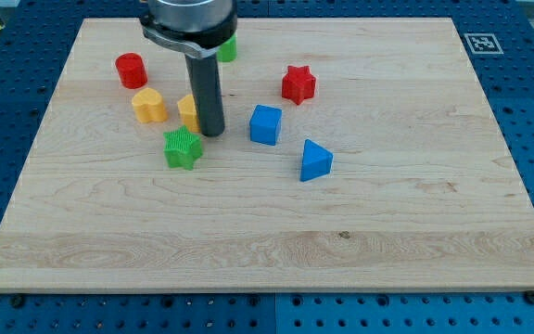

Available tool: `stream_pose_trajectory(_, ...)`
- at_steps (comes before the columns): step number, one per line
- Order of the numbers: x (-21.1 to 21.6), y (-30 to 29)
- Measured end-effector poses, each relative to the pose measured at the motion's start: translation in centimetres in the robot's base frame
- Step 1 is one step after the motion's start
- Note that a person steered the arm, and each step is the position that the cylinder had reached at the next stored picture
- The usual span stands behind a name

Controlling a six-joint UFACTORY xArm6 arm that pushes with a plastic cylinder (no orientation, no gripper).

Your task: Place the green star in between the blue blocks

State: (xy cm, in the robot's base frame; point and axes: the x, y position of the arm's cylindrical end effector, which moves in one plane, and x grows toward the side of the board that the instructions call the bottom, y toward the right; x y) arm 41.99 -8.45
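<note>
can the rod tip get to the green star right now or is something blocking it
Probably yes. My tip sits just to the upper right of the green star, with bare board between them; the yellow block lies behind the rod, not in the way.

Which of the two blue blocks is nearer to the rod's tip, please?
The blue cube is nearer: it sits just to the view's right of my tip, while the blue triangular block lies farther right and lower.

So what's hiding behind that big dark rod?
Behind the rod a yellow block peeks out at its left, mostly covered, shape unclear. A green block shows near the top, partly hidden. My tip sits just above-right of the green star.
</note>
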Motion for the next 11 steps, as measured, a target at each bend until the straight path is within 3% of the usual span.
stream_pose_trajectory(2, 0.8, -6.0)
stream_pose_trajectory(4, 3.8, -0.6)
stream_pose_trajectory(8, 6.6, -4.8)
stream_pose_trajectory(11, 6.9, 3.4)
